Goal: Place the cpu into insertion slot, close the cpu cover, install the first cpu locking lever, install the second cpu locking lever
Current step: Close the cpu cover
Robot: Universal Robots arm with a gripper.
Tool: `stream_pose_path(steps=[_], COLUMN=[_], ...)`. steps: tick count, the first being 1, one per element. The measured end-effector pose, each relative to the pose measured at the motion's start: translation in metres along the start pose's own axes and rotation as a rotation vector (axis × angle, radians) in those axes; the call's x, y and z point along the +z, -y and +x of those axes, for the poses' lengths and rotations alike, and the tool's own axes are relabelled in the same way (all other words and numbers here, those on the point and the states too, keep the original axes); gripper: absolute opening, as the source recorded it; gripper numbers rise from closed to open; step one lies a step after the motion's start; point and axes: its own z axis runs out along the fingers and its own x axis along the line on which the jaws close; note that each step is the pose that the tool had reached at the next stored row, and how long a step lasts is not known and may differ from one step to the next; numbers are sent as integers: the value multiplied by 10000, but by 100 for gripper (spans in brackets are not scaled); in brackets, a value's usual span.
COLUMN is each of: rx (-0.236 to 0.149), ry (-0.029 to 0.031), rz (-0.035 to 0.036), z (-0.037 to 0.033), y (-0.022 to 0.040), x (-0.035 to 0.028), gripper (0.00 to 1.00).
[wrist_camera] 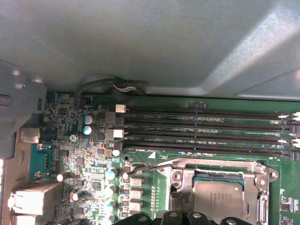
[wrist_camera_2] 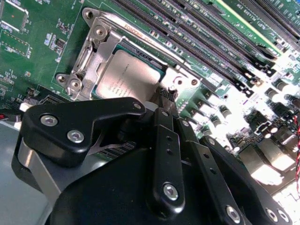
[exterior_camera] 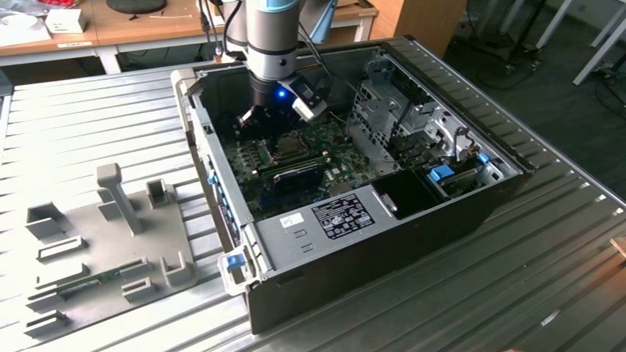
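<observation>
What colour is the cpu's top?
Dull silvery grey; the cpu shows best in the second wrist view.

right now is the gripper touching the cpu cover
Cannot tell. In the second wrist view the gripper overlaps the edge of the cpu cover, hiding any gap.

Ribbed metal table [exterior_camera: 547, 279] with open computer case [exterior_camera: 391, 249] and grey fixture plate [exterior_camera: 88, 220] just beside it

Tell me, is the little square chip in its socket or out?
In. In the second wrist view the chip lies flat inside the socket, with the socket's silvery metal rim around its edges.
</observation>
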Motion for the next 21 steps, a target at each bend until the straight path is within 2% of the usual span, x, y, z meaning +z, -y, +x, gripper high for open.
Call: stream_pose_path(steps=[21], rx=[0], ry=[-2], rz=[3], z=[1], y=[1], x=[2], gripper=[10])
